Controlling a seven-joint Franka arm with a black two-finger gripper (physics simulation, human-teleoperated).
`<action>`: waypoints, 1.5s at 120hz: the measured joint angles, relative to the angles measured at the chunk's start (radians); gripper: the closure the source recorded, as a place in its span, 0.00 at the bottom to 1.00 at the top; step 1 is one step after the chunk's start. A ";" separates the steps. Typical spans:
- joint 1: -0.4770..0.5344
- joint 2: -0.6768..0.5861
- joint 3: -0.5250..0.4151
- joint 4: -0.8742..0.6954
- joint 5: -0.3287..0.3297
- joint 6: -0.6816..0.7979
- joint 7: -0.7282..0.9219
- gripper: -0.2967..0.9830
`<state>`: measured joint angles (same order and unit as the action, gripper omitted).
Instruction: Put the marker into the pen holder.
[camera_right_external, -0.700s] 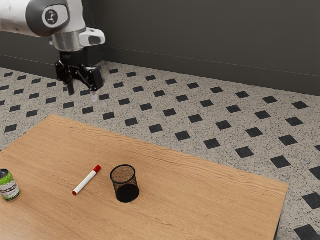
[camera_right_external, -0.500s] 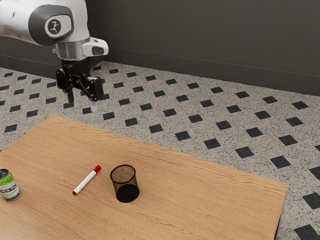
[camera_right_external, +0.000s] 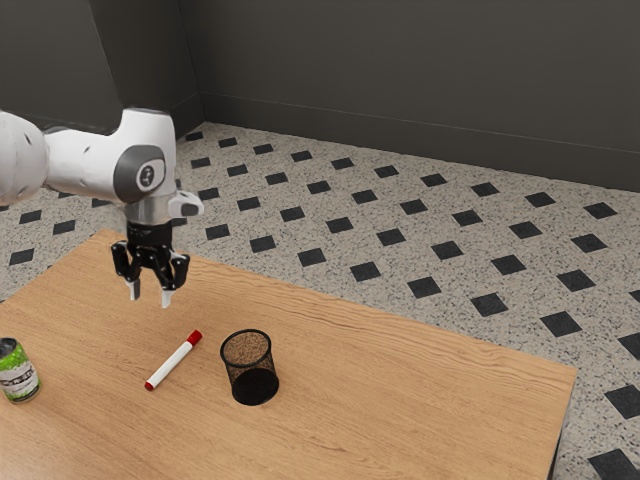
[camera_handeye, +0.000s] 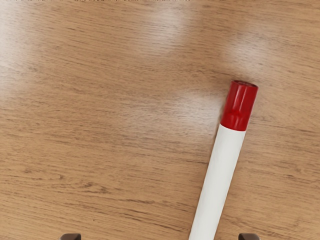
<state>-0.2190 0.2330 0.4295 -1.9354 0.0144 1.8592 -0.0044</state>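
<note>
Claw (camera_right_external: 150, 294) hangs spread and empty above the worktop (camera_right_external: 400, 400) in the exterior view, presumably to straddle the slim marker (camera_right_external: 173, 361), lying beside the upright black mesh pen holder (camera_right_external: 255, 386). In the wrist view, smooth white barrel (camera_handeye: 218, 175) and glossy red cap (camera_handeye: 239, 106) rest on streaked wood grain.

one marker (camera_right_external: 173, 362), one pen holder (camera_right_external: 253, 384), one can (camera_right_external: 18, 378), one table (camera_right_external: 400, 400)

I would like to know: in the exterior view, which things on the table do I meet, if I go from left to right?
Green-and-white can → white marker with red cap → black mesh pen holder.
</note>
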 joint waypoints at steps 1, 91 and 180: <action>0.000 0.006 0.000 -0.001 -0.004 0.006 0.003 0.47; -0.046 0.101 -0.007 -0.163 -0.118 0.428 0.226 0.52; -0.062 0.062 -0.006 -0.277 -0.149 0.490 0.346 0.71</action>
<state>-0.2810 0.2947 0.4235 -2.2124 -0.1342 2.3492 0.3417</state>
